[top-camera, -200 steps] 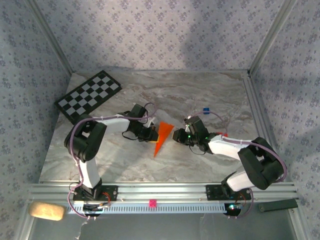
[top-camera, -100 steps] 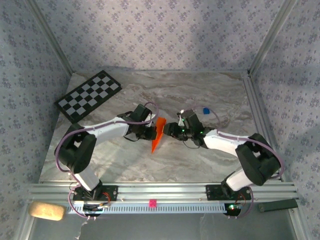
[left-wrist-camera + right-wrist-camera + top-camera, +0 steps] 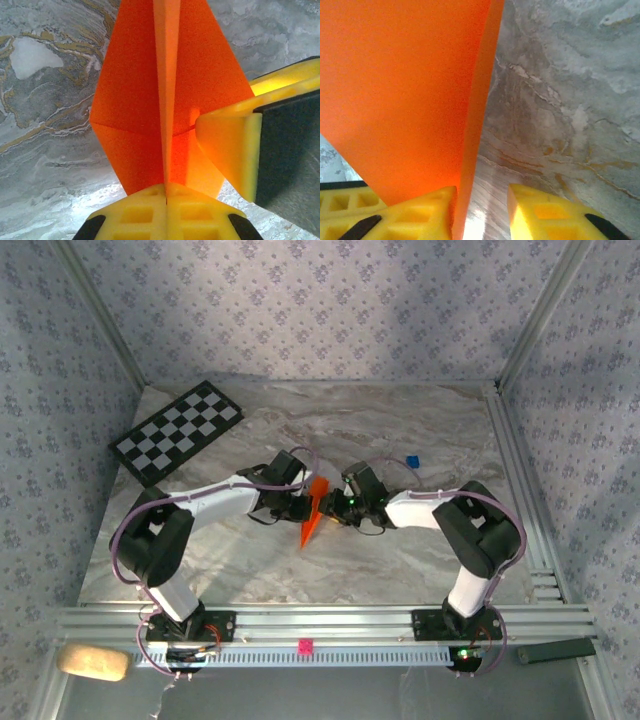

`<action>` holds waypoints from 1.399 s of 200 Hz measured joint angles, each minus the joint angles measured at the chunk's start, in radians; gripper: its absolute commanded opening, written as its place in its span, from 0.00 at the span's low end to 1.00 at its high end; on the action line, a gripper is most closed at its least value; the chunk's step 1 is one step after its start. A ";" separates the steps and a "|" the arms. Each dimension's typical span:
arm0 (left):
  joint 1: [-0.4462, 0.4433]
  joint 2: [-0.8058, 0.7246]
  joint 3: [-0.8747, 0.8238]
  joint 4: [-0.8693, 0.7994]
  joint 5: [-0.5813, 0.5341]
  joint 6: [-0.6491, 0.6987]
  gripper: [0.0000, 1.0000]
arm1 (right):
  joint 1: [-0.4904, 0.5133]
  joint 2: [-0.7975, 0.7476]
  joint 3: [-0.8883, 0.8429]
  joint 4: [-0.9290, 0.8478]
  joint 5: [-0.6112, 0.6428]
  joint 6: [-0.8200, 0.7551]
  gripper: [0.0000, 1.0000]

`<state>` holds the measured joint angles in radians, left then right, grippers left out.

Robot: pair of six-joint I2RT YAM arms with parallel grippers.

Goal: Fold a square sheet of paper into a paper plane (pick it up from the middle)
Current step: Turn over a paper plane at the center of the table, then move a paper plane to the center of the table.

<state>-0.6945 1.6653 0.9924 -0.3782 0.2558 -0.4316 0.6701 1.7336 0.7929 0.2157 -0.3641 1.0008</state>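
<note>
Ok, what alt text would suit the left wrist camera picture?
A folded bright orange paper plane is pinched at its centre crease by the shut yellow plastic left gripper. The other arm's yellow, black-padded finger overlaps the plane's right-hand wing, above a grey marble table.

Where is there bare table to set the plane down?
Free: the near strip of table in front of the paper plane; the far band between checkerboard and blue cube. Crowded: the centre, where left claw and right claw meet on the plane.
</note>
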 measured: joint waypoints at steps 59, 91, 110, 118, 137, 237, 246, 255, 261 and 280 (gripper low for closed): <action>-0.002 0.040 0.021 -0.030 0.006 0.000 0.12 | -0.002 0.027 0.003 0.000 -0.007 0.005 0.11; -0.002 0.059 0.033 -0.031 0.026 0.000 0.15 | -0.003 0.051 0.003 0.000 -0.018 0.005 0.10; -0.002 0.059 0.033 -0.032 0.032 0.000 0.16 | -0.003 0.052 0.003 0.001 -0.018 0.005 0.10; -0.002 0.059 0.033 -0.032 0.034 0.000 0.17 | -0.003 0.052 0.003 0.001 -0.018 0.005 0.10; -0.002 0.059 0.034 -0.035 0.036 0.000 0.17 | -0.003 0.052 0.003 0.001 -0.018 0.005 0.10; -0.002 0.106 0.037 -0.037 0.047 0.000 0.17 | -0.003 0.052 0.003 0.001 -0.018 0.005 0.10; -0.002 0.106 0.038 -0.037 0.048 0.000 0.17 | -0.003 0.052 0.003 0.001 -0.018 0.005 0.10; -0.002 0.107 0.038 -0.037 0.051 0.000 0.16 | -0.003 0.052 0.003 0.001 -0.018 0.005 0.11; -0.002 0.109 0.038 -0.037 0.051 0.000 0.16 | -0.003 0.052 0.003 0.001 -0.018 0.005 0.11; -0.002 0.122 0.041 -0.034 0.055 0.000 0.15 | -0.003 0.052 0.003 0.002 -0.018 0.005 0.11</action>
<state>-0.6960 1.7874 1.0336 -0.4118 0.3111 -0.4316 0.6670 1.7859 0.7963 0.2173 -0.3824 1.0061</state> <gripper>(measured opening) 0.157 0.110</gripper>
